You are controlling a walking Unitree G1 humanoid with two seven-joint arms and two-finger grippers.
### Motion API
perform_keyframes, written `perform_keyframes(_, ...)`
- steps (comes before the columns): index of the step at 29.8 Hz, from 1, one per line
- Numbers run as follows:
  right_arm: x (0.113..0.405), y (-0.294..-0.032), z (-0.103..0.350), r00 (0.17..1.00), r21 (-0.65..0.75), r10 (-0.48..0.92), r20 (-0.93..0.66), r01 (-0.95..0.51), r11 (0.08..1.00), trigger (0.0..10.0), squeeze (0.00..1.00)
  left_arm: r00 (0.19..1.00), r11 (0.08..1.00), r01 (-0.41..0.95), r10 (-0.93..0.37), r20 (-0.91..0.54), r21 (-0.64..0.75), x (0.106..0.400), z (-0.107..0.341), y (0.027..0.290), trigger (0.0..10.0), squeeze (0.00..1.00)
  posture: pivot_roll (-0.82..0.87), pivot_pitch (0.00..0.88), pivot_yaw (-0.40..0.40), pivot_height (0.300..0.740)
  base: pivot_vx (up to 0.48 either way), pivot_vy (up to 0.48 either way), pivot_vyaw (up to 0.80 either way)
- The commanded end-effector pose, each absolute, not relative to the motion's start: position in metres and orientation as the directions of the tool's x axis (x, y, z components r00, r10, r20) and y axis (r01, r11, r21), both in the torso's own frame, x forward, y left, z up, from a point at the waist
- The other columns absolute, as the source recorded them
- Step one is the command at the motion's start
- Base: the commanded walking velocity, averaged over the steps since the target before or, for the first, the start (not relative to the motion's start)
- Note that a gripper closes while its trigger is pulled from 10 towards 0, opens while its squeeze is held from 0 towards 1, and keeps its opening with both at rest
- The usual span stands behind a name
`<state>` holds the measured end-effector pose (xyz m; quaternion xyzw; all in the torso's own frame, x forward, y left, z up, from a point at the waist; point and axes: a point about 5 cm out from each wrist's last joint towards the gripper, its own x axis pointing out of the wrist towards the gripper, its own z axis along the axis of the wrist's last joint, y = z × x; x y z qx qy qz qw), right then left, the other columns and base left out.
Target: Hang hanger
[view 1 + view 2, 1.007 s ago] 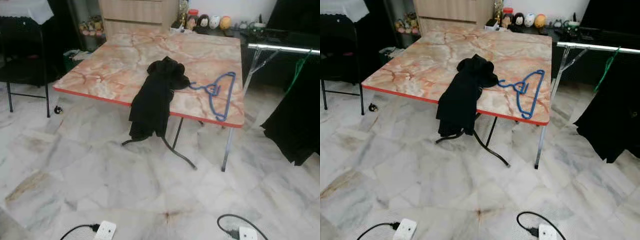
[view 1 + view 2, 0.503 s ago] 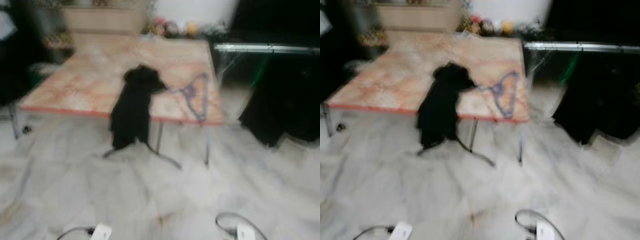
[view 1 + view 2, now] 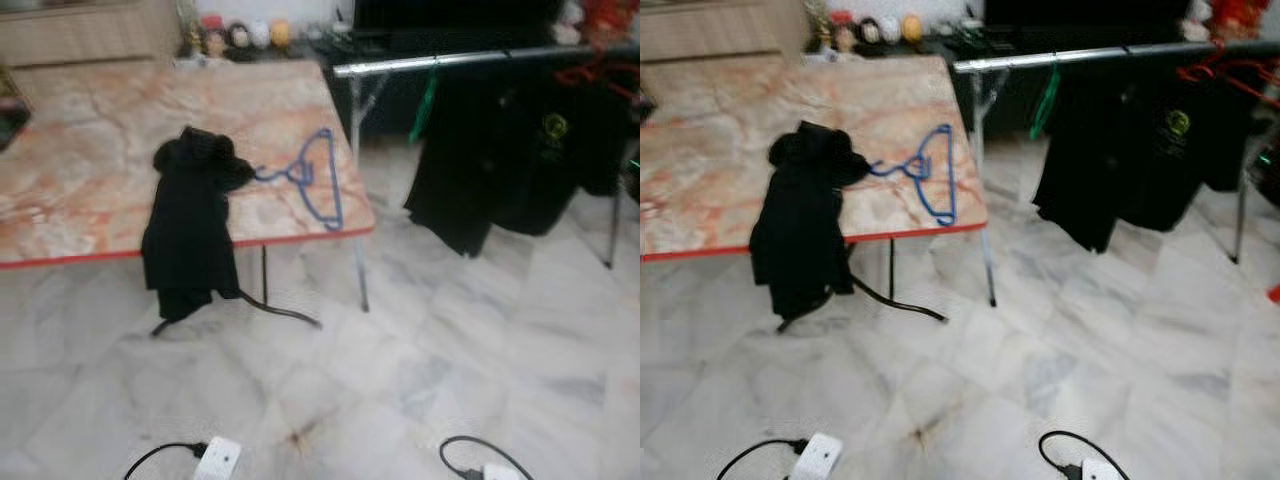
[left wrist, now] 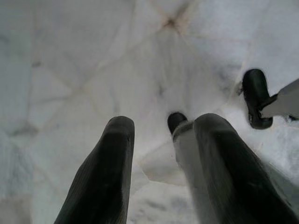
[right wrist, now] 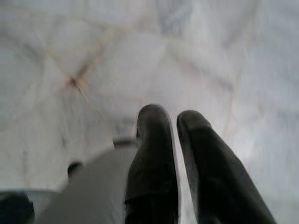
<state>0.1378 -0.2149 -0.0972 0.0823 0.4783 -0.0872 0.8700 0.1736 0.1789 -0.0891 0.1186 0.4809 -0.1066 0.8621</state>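
A blue hanger (image 3: 315,180) lies flat on the marble-patterned table (image 3: 90,130), near its right front corner. Its hook points at a black garment (image 3: 188,215) that is draped over the table's front edge. To the right stands a clothes rack with a silver rail (image 3: 480,55) carrying several black garments (image 3: 500,150). In the left wrist view my left gripper (image 4: 163,128) hangs open over the floor. In the right wrist view my right gripper (image 5: 172,116) hangs with its fingers nearly touching and nothing between them.
A green hanger (image 3: 428,95) and a red hanger (image 3: 590,72) hang on the rail. Two white parts of my arms with black cables hang over the tiled floor close in front. Small figurines (image 3: 240,35) line the far side of the table.
The camera has swung to the right: the table sits further left in the picture and the whole clothes rack has come into view. The hanger and garment lie as before.
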Motion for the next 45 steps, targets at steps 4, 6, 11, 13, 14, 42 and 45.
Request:
perform_keyframes(4, 0.1303, -0.215, -0.0997, 0.511, 0.059, -0.075, -0.856, 0.241, 0.969, 10.0, 1.0, 0.48, 0.951, 0.294, -0.06, -0.875, 0.096, 0.1628, -0.0936, 0.1829, 10.0, 0.0, 0.01, 0.0, 0.016, 0.74, 0.0, 0.0, 0.0)
perform_keyframes(6, 0.1299, -0.2152, -0.0998, 0.512, 0.063, -0.072, -0.856, 0.241, 0.968, 10.0, 1.0, 0.48, 0.951, 0.294, -0.061, -0.875, 0.095, 0.1627, -0.0937, 0.1826, 10.0, 0.0, 0.01, 0.0, 0.016, 0.74, 0.0, 0.0, 0.0)
perform_keyframes(11, 0.1293, -0.2153, -0.0999, 0.512, 0.064, -0.07, -0.856, 0.239, 0.969, 10.0, 1.0, 0.479, 0.951, 0.293, -0.06, -0.876, 0.095, 0.1627, -0.0937, 0.1826, 10.0, 0.0, 0.01, 0.0, 0.015, 0.74, 0.0, 0.0, 0.0)
perform_keyframes(13, 0.129, -0.2153, -0.1, 0.511, 0.063, -0.071, -0.856, 0.24, 0.969, 10.0, 1.0, 0.479, 0.952, 0.292, -0.06, -0.876, 0.095, 0.1627, -0.0937, 0.1826, 10.0, 0.0, 0.01, 0.0, 0.015, 0.74, 0.0, 0.0, 0.0)
perform_keyframes(14, 0.1288, -0.2152, -0.1001, 0.511, 0.063, -0.071, -0.857, 0.239, 0.969, 10.0, 1.0, 0.478, 0.951, 0.293, -0.06, -0.876, 0.095, 0.1626, -0.0938, 0.1827, 10.0, 0.0, 0.01, 0.0, 0.015, 0.74, 0.0, 0.0, 0.0)
perform_keyframes(42, 0.1307, -0.2132, -0.0999, 0.514, 0.063, -0.069, -0.855, 0.235, 0.97, 10.0, 1.0, 0.476, 0.946, 0.305, -0.051, -0.878, 0.11, 0.1622, -0.0938, 0.1843, 10.0, 0.0, 0.01, 0.0, 0.017, 0.74, 0.0, -0.268, 0.0)
perform_keyframes(45, 0.1307, -0.2135, -0.0999, 0.513, 0.062, -0.07, -0.855, 0.235, 0.97, 10.0, 1.0, 0.476, 0.946, 0.306, -0.052, -0.878, 0.11, 0.1622, -0.0938, 0.1842, 10.0, 0.0, 0.01, 0.0, 0.016, 0.74, 0.0, -0.305, 0.0)
